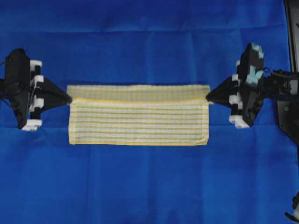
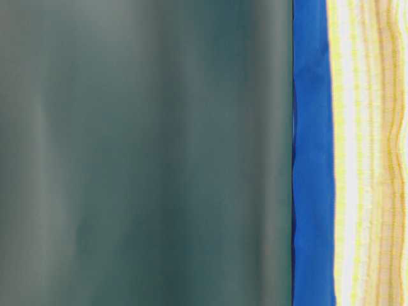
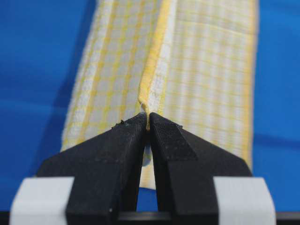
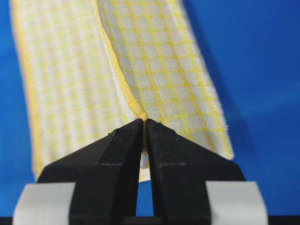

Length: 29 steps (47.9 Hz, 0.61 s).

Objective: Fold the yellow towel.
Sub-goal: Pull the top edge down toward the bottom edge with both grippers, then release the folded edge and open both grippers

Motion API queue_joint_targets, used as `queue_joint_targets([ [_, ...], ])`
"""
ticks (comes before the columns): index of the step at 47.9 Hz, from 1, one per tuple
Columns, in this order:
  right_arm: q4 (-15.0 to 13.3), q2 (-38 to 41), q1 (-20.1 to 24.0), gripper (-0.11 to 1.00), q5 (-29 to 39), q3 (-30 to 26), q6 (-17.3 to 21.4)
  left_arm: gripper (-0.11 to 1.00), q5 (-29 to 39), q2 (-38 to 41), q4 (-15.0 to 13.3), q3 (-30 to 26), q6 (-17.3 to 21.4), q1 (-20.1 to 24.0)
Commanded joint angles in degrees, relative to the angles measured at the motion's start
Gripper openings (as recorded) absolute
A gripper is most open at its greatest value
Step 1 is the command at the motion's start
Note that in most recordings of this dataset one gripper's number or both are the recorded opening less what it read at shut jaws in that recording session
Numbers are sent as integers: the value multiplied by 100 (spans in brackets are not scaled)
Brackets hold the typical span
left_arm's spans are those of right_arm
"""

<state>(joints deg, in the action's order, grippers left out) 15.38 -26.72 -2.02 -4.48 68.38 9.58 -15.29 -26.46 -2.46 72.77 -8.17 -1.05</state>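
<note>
2 grippers pinch opposite ends of the yellow towel (image 1: 138, 115). Left gripper (image 3: 146, 123): fingers pressed together on the yellow hemmed edge at the towel's left end. Right gripper (image 4: 144, 123): same, clamped on the hem at the right end. Towel lies mid-table on the blue cloth (image 1: 149, 182), stretched between them, upper band being folded over by its raised, gripped hem.
</note>
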Motion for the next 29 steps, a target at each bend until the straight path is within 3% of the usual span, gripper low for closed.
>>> queue_joint_targets([
  [1,123,-9,229,4,-18,-53,0,3,-44,0,-9,-44,-44,-272],
  [12,387,158,677,4,-53,-105,0,3,-53,123,-9,-79,-237,-800],
  [29,387,615,879,4,-26,-343,-9,3,-44,439,-9,-158,-237,-844],
])
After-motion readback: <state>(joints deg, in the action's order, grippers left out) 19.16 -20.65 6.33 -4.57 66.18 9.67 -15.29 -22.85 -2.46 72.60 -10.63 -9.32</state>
